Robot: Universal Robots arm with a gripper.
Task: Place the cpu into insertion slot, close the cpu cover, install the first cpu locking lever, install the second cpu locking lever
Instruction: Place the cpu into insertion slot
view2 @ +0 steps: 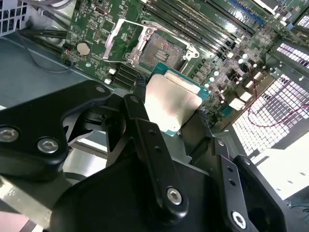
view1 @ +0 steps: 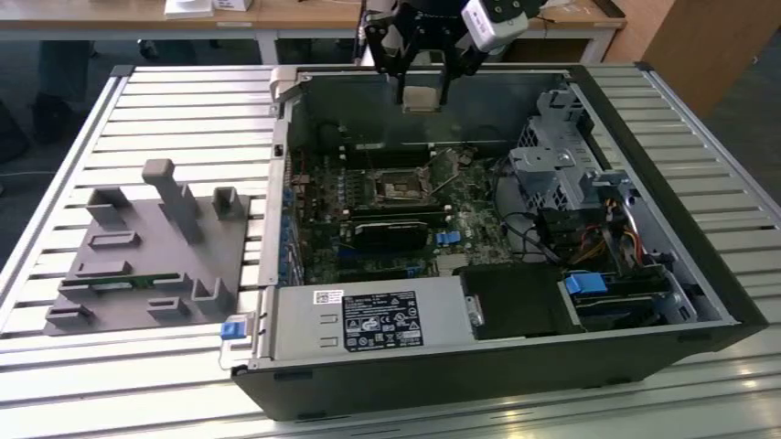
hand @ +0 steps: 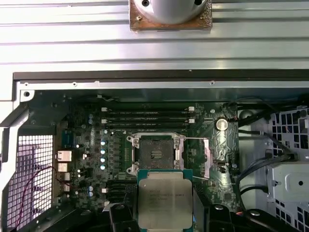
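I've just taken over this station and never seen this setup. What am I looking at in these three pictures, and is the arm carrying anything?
The exterior view looks from outside at an open computer case lying on a slatted metal table; the arm's gripper hangs above it. A grey parts holder sits at the exterior view's left. Both wrist views ride on the arm and look past its fingers at the green board. The fingers are closed on the cpu, a flat silvery square. On the board, the insertion slot is bare, with the cpu cover swung open beside it.
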